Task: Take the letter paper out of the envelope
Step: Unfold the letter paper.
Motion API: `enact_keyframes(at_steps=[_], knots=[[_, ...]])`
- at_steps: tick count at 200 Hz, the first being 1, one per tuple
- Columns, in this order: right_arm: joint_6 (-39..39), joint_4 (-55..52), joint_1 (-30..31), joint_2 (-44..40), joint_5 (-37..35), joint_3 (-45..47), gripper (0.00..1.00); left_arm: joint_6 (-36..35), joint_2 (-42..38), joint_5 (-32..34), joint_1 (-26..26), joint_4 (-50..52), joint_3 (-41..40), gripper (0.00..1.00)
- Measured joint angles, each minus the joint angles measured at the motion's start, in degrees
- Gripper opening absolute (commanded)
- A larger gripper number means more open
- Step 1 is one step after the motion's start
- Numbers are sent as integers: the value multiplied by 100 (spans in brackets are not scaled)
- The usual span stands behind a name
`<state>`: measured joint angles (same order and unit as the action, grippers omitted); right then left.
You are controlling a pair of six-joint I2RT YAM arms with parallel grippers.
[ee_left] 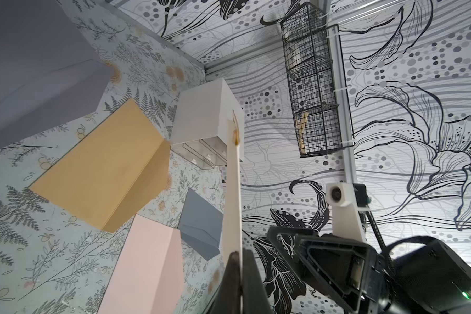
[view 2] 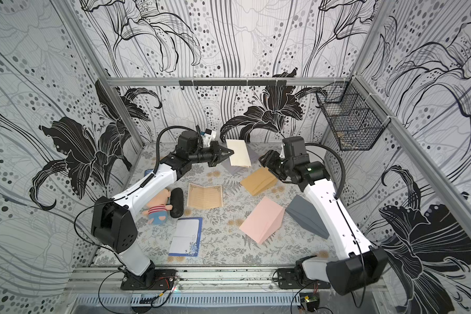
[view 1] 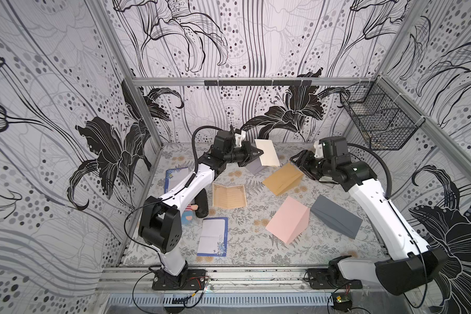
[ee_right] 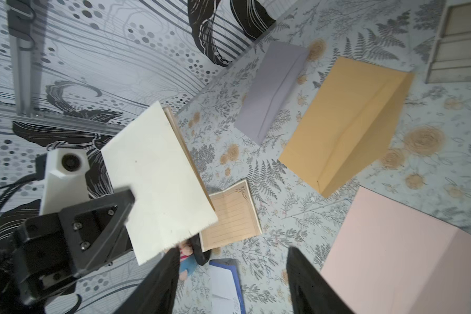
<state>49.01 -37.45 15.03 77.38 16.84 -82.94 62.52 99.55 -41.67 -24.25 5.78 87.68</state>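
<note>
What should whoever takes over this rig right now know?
Left gripper: shut on the cream envelope, held up off the table near the back.
Right gripper: jaws open, empty, close beside the envelope.
Letter paper: inside the envelope, tan edge peeking out.
Done: envelope lifted and presented.
To do: probably pinch that tan edge with the open jaws and draw the paper out.

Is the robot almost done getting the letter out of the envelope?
Partly. Done: a tan lined letter sheet and two blue-bordered sheets already lie open on the table. In hand: the left pincer is shut on a cream paper envelope, held in the air, with a tan paper edge showing along it. Left: the right pincer, open beside it, grips nothing yet, so that paper still needs pulling out.
</note>
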Motion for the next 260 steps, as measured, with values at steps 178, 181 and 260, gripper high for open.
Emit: enact_keyframes(at_steps=[178, 181, 260], knots=[[1038, 1499, -350, 739, 2107, 391, 63, 592, 203, -195, -11, -271, 249, 0], [1036, 1504, -350, 739, 2111, 391, 62, 595, 203, -195, -11, -271, 249, 0], [1340, 1775, -350, 686, 2234, 463, 54, 590, 203, -199, -17, -269, 247, 0]])
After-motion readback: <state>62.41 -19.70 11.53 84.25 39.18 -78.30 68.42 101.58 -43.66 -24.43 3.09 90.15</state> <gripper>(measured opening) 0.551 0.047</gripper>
